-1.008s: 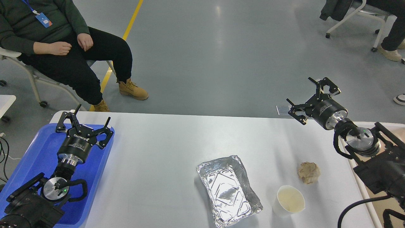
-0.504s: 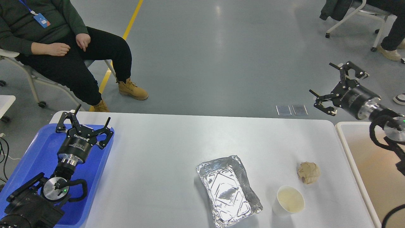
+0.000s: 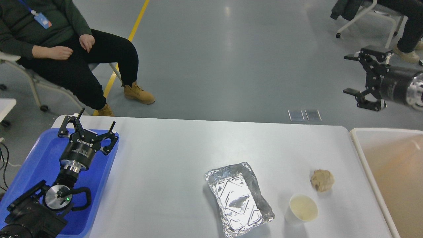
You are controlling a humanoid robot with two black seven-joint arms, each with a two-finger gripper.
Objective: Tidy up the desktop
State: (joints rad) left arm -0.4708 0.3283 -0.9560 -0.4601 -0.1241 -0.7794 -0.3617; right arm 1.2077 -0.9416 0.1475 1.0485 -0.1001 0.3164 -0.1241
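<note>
The desktop is a large pale grey-white tabletop with rounded corners. On it lie an empty foil tray, a paper cup and a crumpled brown paper ball. My left gripper is open and empty, hovering over the far end of the blue tray at the desktop's left. My right gripper is open and empty, raised high over the desktop's right side.
A cream-rimmed beige bin stands at the right of the desktop. A seated person is beyond the far left corner. A chair and another person's legs are at the far right.
My right arm has moved mostly straight up, still over the desktop's right side. The left arm has barely moved.
</note>
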